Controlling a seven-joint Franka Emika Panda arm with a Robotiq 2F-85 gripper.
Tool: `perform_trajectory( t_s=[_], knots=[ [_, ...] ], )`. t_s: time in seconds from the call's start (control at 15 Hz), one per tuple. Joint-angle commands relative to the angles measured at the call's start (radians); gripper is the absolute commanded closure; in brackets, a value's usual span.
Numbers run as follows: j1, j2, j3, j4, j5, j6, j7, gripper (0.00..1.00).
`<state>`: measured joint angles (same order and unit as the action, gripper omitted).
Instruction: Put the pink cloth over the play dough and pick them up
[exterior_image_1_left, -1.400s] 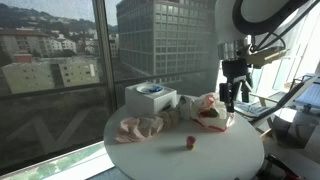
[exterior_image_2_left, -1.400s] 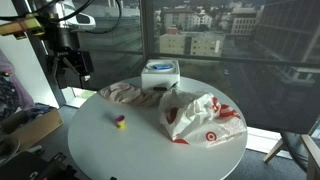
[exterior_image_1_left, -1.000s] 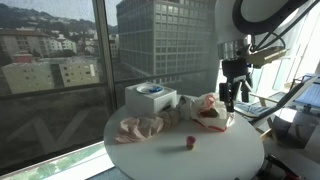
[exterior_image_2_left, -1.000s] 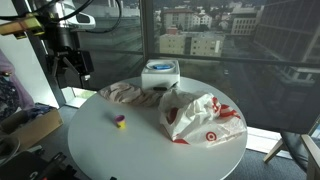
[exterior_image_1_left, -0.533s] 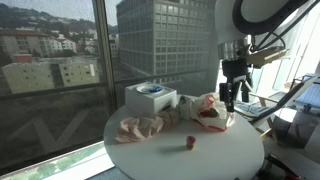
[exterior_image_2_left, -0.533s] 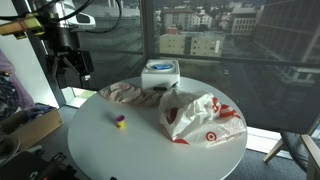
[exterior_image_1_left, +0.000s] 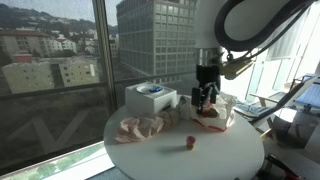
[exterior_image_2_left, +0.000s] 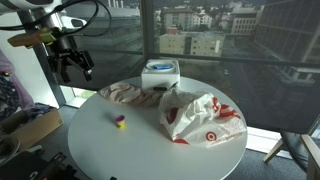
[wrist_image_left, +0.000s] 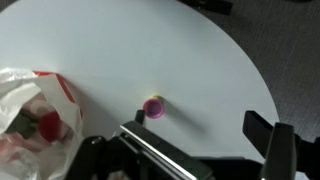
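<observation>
The round white table (exterior_image_2_left: 130, 150) spread beneath the pincer (exterior_image_2_left: 76, 68), which hung above it with its fingers (wrist_image_left: 130, 130) spread wide, pinching nothing. The white plastic bag (exterior_image_2_left: 200, 118) lay crumpled off to one side of the pincer, just in the wrist view. The white box (exterior_image_1_left: 150, 98) stood further off, and the pink cloth (exterior_image_1_left: 140, 127) was bunched beside it, well apart from the pincer. The play dough (wrist_image_left: 154, 107) sat uncovered on the table below the pincer, nearer one finger.

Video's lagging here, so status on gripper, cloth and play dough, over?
Gripper open, empty, raised. Pink cloth bunched on table, not yet over play dough. Plastic bag nearby, not between them.
</observation>
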<state>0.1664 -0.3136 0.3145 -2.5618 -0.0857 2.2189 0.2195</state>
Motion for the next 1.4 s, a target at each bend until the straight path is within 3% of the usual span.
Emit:
perform_trajectory(
  t_s=[0.0,0.27,0.53,0.87,1.33],
  knots=[
    [0.003,0.232,0.073,0.193,-0.176,0.073,0.107,0.00],
    [0.054,0.462,0.064,0.415,-0.329,0.043,0.277,0.00],
    [0.158,0.676,-0.036,0.643,-0.461,0.025,0.363,0.00],
    [0.259,0.933,-0.175,0.917,-0.449,0.088,0.366,0.00],
    [0.292,1.246,-0.322,1.238,-0.361,0.172,0.354,0.00]
  ],
)
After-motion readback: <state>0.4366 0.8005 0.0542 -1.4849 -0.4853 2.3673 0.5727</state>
